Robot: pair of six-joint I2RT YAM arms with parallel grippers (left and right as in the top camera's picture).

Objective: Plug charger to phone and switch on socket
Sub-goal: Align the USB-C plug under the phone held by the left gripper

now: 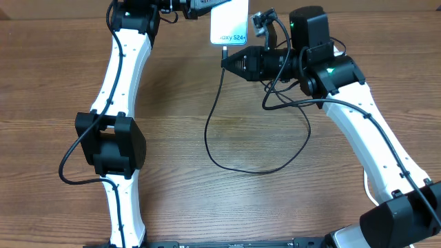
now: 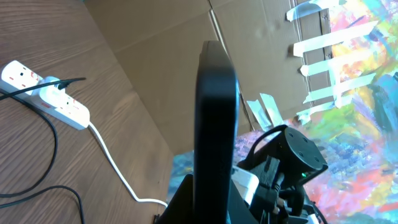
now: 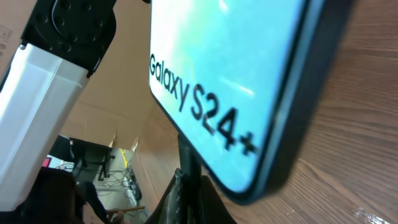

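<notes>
My left gripper (image 1: 201,6) is shut on the phone (image 1: 229,26) and holds it up at the table's far edge. The left wrist view shows the phone edge-on (image 2: 217,118) between the fingers (image 2: 211,208). My right gripper (image 1: 229,63) is shut on the charger's connector tip (image 3: 188,163), right under the phone's short edge with the "Galaxy S24+" lettering (image 3: 230,68). I cannot tell whether the tip is seated. The black cable (image 1: 238,167) hangs in a loop over the table. The socket (image 2: 38,92) lies far left in the left wrist view with a black plug (image 2: 60,84) in it.
The socket's thick white cord (image 2: 115,168) runs across the wood table toward my left gripper. A cardboard wall (image 2: 168,56) stands behind the table. Both white arms (image 1: 120,83) (image 1: 365,131) reach in from the front edge.
</notes>
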